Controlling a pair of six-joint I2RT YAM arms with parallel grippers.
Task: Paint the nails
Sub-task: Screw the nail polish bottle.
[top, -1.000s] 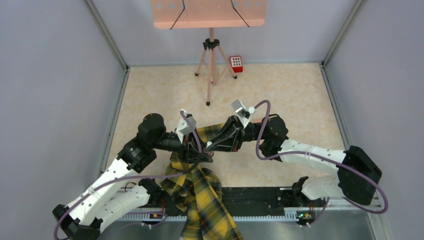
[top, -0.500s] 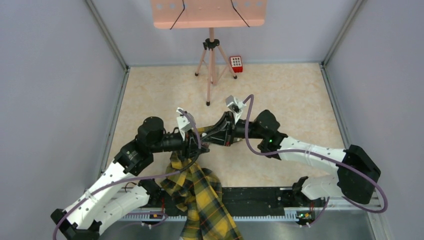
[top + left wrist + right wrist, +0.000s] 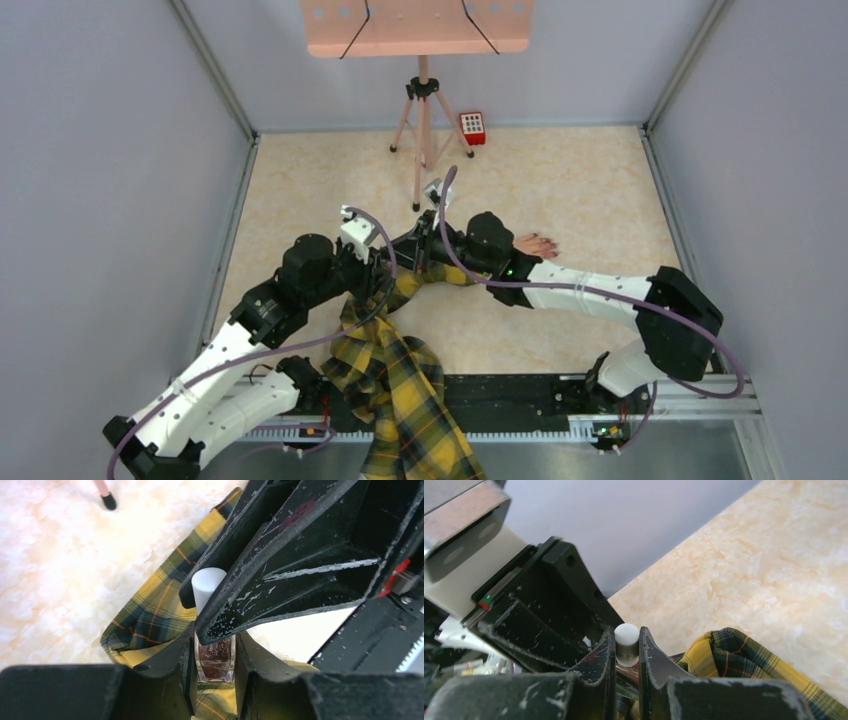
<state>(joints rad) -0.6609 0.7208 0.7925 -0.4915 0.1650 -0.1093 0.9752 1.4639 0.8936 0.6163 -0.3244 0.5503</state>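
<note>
A: What does each pincer hold?

B: The left pincer (image 3: 215,636) is closed tight on the glass body of the polish bottle (image 3: 216,662); dark red liquid shows inside. The right pincer (image 3: 626,642) is closed on the white cap (image 3: 626,631), so both meet on the one bottle.

A: And where are the nails (image 3: 546,240)?

B: On the mannequin hand (image 3: 536,246). It lies flat on the table (image 3: 600,190), to the right of both pincers, behind the right pincer's own wrist. Its long axis seems to run left to right, with the fingertips pointing away from the pincers. The plaid sleeve (image 3: 400,385) passes under them.

A: Which arm is nearer?

B: The right one; its forearm lies just beside the hand. I judge the brush must travel back along that arm.

A: Is there room?

B: Yes, open table beyond the hand and to its right. A tripod (image 3: 423,120) leg stands near, on the far side of the pincers. The walls are well apart.
</note>
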